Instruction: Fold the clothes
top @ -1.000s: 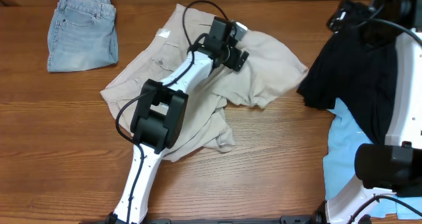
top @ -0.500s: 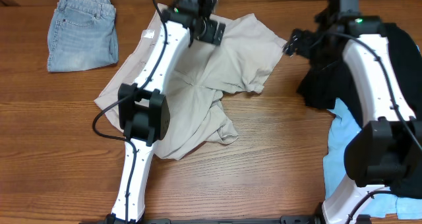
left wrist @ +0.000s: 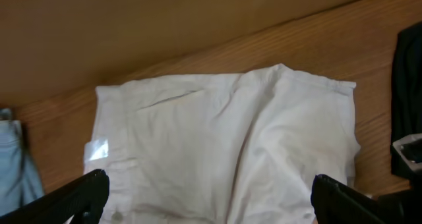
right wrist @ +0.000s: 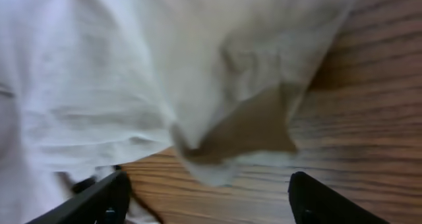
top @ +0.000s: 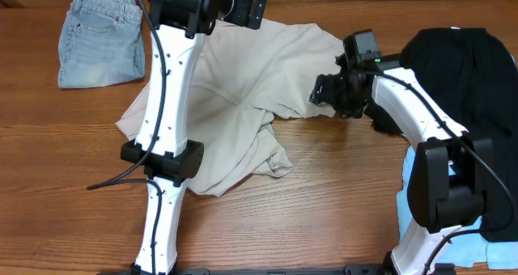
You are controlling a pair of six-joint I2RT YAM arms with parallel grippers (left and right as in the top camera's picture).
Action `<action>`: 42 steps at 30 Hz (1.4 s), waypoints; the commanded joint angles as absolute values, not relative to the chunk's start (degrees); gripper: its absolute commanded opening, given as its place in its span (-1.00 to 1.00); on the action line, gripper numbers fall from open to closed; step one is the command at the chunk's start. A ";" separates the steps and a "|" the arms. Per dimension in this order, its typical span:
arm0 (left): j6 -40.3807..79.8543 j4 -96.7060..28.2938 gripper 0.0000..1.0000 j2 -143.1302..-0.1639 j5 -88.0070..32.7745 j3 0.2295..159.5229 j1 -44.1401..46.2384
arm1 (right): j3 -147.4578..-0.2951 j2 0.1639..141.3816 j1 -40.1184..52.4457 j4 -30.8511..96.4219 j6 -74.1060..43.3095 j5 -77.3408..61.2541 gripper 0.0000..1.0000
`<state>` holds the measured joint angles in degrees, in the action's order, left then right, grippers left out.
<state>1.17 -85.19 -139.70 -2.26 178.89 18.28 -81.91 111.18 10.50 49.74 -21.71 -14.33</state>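
The beige shorts [top: 243,89] are lying crumpled in the middle of the table [top: 324,194]. The left pincer [left wrist: 211,191] is hanging released above their far edge. The right pincer [right wrist: 208,188] is standing spread wide over their right hem, clenching nothing. A black garment [top: 461,73] is lying beside it.

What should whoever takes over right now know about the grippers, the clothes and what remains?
Left gripper: jaws open, empty, raised over the far edge of the beige shorts.
Right gripper: jaws open at the shorts' right hem, nothing clamped.
Beige shorts: crumpled mid-table, unfolded.
Denim shorts: look folded, far left.
Black garment and light-blue cloth: heaped at right.
Left: fold the beige shorts, then the right-hand heap.
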 commanded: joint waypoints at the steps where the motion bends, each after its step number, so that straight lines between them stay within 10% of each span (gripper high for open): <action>1: 1.52 -86.43 1.00 -134.85 1.48 179.87 18.02 | -79.29 111.07 10.07 48.56 -22.76 -12.19 0.57; 14: 1.52 -94.13 1.00 -133.05 3.81 179.83 18.02 | -70.30 111.15 10.04 33.95 -22.79 -10.98 -0.06; 18: 1.52 -94.48 1.00 -133.05 3.81 179.83 18.02 | -70.08 111.13 10.02 32.64 -22.79 -6.96 -0.89; 28: 1.26 -94.50 0.99 -133.05 3.86 179.83 18.00 | -73.49 105.23 3.60 42.68 -22.09 -4.71 -0.92; 33: 0.27 -94.54 0.99 -133.05 3.90 179.83 17.98 | -76.58 102.06 0.34 50.00 -16.71 -5.21 0.35; 42: 0.12 -96.79 1.00 -131.33 6.90 179.83 17.52 | -81.06 93.76 1.34 62.57 -9.96 -18.44 0.61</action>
